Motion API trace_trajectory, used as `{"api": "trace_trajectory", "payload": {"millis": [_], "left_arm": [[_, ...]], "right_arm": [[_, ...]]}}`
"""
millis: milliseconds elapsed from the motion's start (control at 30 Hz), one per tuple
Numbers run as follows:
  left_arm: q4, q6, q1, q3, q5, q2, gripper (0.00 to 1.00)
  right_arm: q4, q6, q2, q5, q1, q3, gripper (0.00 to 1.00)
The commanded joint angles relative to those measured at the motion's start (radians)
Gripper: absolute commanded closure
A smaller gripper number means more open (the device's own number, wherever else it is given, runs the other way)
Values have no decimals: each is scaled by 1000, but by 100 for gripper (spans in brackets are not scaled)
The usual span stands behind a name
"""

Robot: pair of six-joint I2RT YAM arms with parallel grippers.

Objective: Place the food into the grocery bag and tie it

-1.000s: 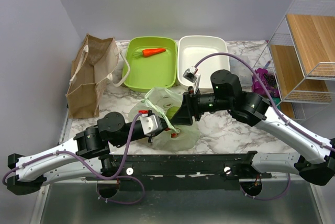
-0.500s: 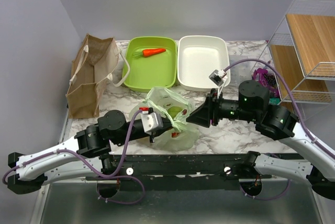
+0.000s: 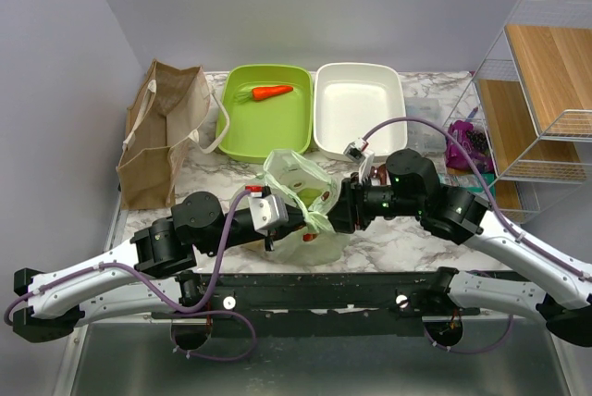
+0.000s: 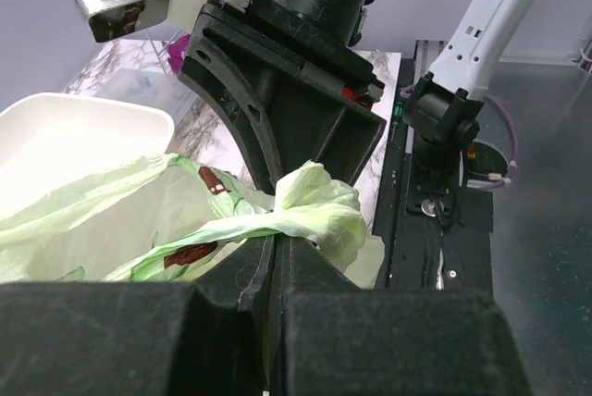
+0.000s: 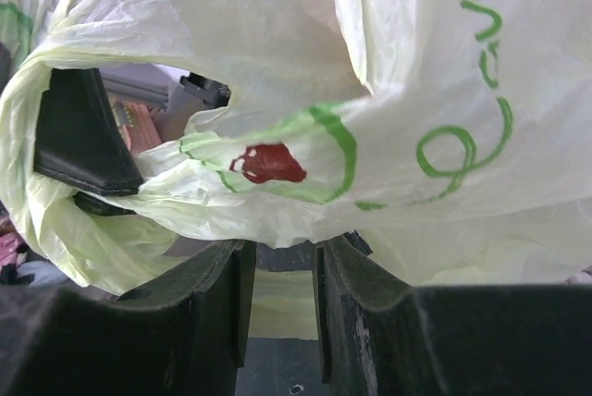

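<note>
The pale-green grocery bag [image 3: 294, 177] sits on the marble surface [image 3: 407, 234] near its front edge, between the 2 arms and just in front of the green bin [image 3: 264, 123]. Its mouth stands open toward the back. A small red shape [image 3: 310, 238] shows through the plastic low on the near side.

The left end effector [image 3: 305, 218] is clenched on a twisted handle [image 4: 277, 222] of the bag, whose crumpled end bulges just past the closed fingers in the left wrist view. The right end effector [image 3: 344, 209] presses in against the same bunch from the opposite side. Its fingers [image 5: 217, 303] stand a narrow gap apart with plastic draped at their tips, and whether they pinch it cannot be told.

An orange carrot [image 3: 273, 92] lies in the green bin, with a white bin [image 3: 359, 109] beside it. A brown paper bag [image 3: 162, 132] stands at far left and a wire rack [image 3: 541, 91] at far right.
</note>
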Motion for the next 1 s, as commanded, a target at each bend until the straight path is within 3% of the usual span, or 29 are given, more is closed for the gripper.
{"api": "trace_trajectory", "payload": {"millis": [0,267,467,967], "left_arm": [[1,-19,-3,17,12,-7,100],[-8,-44,-3,16,-29,-17,100],[-13,-90,-3,23,-41,-22,100],[-57,-230,-1,75,-159,15,100]], "right_arm": [[106,-12,2,-148,0,-22,63],[182,-76,65,-395,0,-25,57],[327,-62,49,-361,-1,-91,52],[628,-94,-6,-264,-1,-227,29]]}}
